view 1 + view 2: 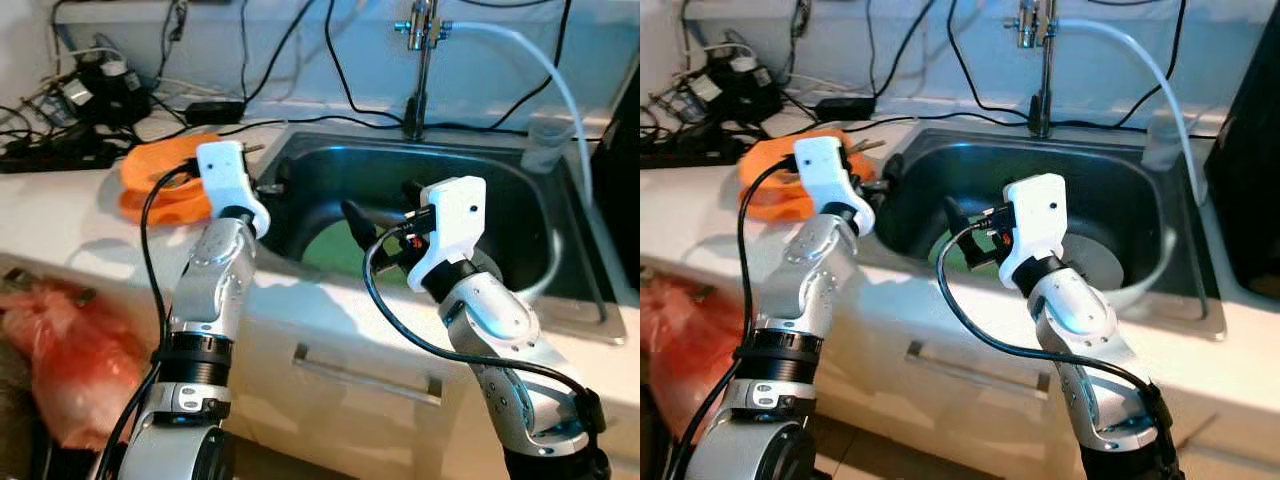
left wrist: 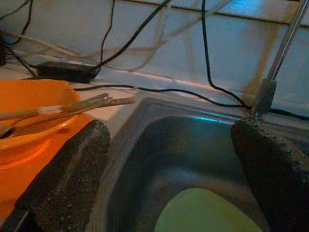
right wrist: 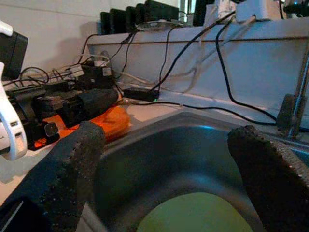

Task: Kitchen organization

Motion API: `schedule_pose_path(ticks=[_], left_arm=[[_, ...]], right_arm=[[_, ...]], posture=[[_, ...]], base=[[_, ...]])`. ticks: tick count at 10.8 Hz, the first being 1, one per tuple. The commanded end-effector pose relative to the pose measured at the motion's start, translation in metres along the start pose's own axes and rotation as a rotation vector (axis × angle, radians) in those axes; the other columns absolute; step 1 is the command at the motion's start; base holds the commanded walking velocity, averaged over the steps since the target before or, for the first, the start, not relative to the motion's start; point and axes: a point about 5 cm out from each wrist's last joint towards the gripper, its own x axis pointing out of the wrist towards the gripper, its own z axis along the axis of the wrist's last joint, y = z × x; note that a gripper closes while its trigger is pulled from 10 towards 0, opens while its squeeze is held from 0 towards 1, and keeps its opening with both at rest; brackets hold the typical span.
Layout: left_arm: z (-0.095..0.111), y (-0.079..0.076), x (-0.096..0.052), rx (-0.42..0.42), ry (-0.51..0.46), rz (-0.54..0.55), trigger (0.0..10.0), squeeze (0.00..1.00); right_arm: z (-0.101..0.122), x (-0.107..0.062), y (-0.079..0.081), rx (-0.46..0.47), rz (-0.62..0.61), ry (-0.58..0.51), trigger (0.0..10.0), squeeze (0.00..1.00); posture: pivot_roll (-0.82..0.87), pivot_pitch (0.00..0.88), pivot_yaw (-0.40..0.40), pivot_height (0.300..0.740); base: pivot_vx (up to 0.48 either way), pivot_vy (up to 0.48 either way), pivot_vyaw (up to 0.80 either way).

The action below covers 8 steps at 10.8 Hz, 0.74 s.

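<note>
The flat pale-green plate lying on the floor of the stainless steel sink looks stiff, light and probably slick, so its raised rim seems the best hold. It sits below and just ahead of the right gripper, whose fingers gape wide and empty. The left gripper, equally wide and empty, hovers over the sink's near-left corner, beside the orange plastic bowl.

Home kitchen: steel sink with faucet set in white countertop, drawer handle below, tangled power cables along backsplash.
</note>
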Motion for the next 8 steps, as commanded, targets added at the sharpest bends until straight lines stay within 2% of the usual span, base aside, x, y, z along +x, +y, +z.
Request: schedule_pose_path(ticks=[1,5,8], left_arm=[[-0.001,0.004,-0.001,0.0,0.013,0.019,10.0,0.0],[0.003,0.022,0.011,0.073,0.009,0.094,10.0,0.0],[0.013,0.036,0.026,0.169,-0.005,0.139,10.0,0.0]], right_arm=[[0.005,0.0,0.002,-0.01,0.006,-0.017,10.0,0.0],[0.005,-0.003,0.004,0.002,0.006,-0.009,10.0,0.0],[0.003,-0.011,0.007,0.03,0.001,0.005,10.0,0.0]], posture=[[-0.05,0.001,0.099,0.74],[-0.05,0.024,0.095,0.74],[-0.07,0.065,0.106,0.74]], base=[[0.0,0.0,0.0],[0.0,0.0,0.0],[0.0,0.0,0.0]])
